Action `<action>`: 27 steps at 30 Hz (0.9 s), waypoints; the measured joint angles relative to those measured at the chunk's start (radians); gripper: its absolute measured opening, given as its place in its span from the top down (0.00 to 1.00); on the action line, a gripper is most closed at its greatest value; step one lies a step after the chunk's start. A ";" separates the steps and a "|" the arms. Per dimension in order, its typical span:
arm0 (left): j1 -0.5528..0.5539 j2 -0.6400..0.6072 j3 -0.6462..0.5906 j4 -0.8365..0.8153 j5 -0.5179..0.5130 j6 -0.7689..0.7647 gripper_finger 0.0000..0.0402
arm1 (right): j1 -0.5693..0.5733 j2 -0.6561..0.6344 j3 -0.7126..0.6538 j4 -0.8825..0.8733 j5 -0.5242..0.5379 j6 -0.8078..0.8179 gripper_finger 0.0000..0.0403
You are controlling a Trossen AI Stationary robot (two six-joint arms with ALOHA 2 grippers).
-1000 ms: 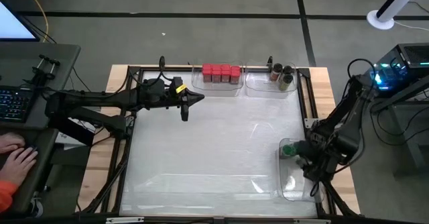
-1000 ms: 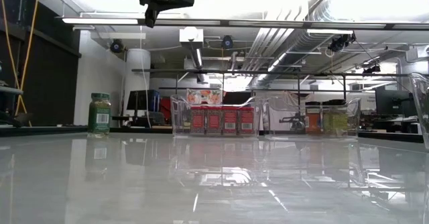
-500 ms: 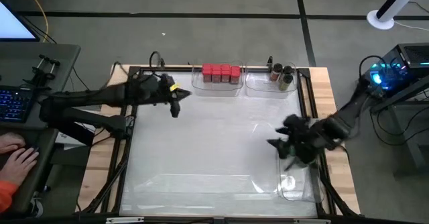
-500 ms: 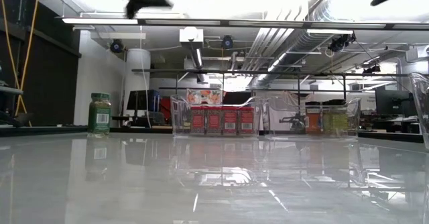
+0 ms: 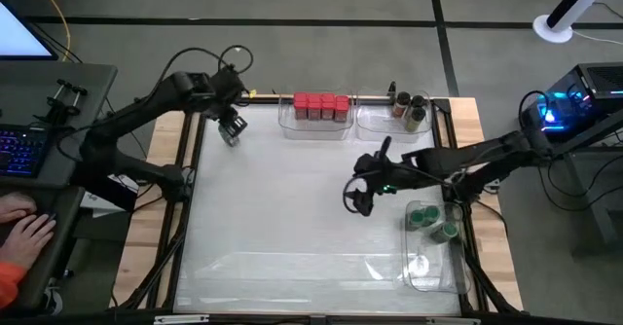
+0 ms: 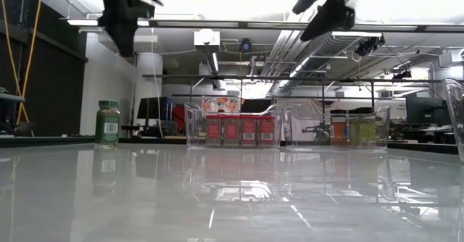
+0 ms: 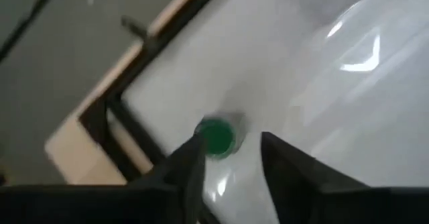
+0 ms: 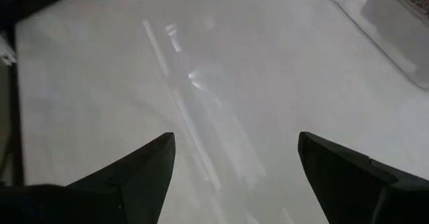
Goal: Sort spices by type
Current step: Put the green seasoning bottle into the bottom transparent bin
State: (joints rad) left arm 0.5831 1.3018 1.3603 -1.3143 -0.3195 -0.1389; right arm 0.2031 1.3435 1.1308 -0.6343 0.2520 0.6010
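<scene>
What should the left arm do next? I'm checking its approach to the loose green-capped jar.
Probably lower the left tool straight down around the green-capped jar. The jar stands alone near the table's far left corner, directly ahead between the parted fingers, and nothing is held yet. The right tool hangs open over mid-table.

From overhead I lose the green-capped jar beneath the left gripper; its wrist camera blurs it. Labels in the far bins stay unreadable.
</scene>
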 joint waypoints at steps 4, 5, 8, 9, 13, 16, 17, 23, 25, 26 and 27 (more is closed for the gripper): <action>0.057 0.057 -0.018 -0.043 0.003 -0.019 0.54 | -0.015 0.020 0.000 0.011 -0.003 -0.030 0.23; 0.066 0.066 -0.029 -0.045 0.004 -0.029 0.52 | -0.015 0.020 -0.001 0.011 -0.003 -0.033 0.23; 0.083 0.078 -0.091 -0.031 0.002 -0.051 0.51 | -0.014 0.020 -0.001 0.011 -0.003 -0.034 0.23; 0.086 0.077 -0.113 -0.023 0.002 -0.057 0.52 | -0.012 0.020 -0.001 0.009 -0.005 -0.034 0.23; 0.092 0.073 -0.182 -0.011 -0.002 -0.111 0.57 | -0.004 0.019 -0.001 0.009 -0.006 -0.025 0.23; 0.092 0.067 -0.218 0.024 -0.020 -0.081 0.62 | -0.004 0.019 -0.001 0.009 -0.001 -0.023 0.23; 0.092 0.068 -0.227 0.038 -0.040 -0.076 0.66 | -0.004 0.019 -0.001 0.008 0.003 -0.025 0.23; 0.092 0.062 -0.262 0.126 -0.062 -0.103 0.97 | -0.009 0.019 -0.001 0.008 0.009 -0.025 0.23; 0.092 0.056 -0.272 0.141 -0.059 -0.123 0.98 | -0.009 0.019 -0.001 0.007 0.010 -0.025 0.23; 0.092 0.055 -0.283 0.146 -0.056 -0.128 0.99 | -0.009 0.019 -0.001 0.007 0.010 -0.025 0.23; 0.094 0.057 -0.298 0.152 -0.052 -0.130 1.00 | -0.009 0.019 -0.001 0.007 0.010 -0.025 0.23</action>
State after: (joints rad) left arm 0.6772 1.3585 1.0627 -1.1627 -0.3714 -0.2689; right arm 0.1944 1.3628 1.1301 -0.6271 0.2615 0.5758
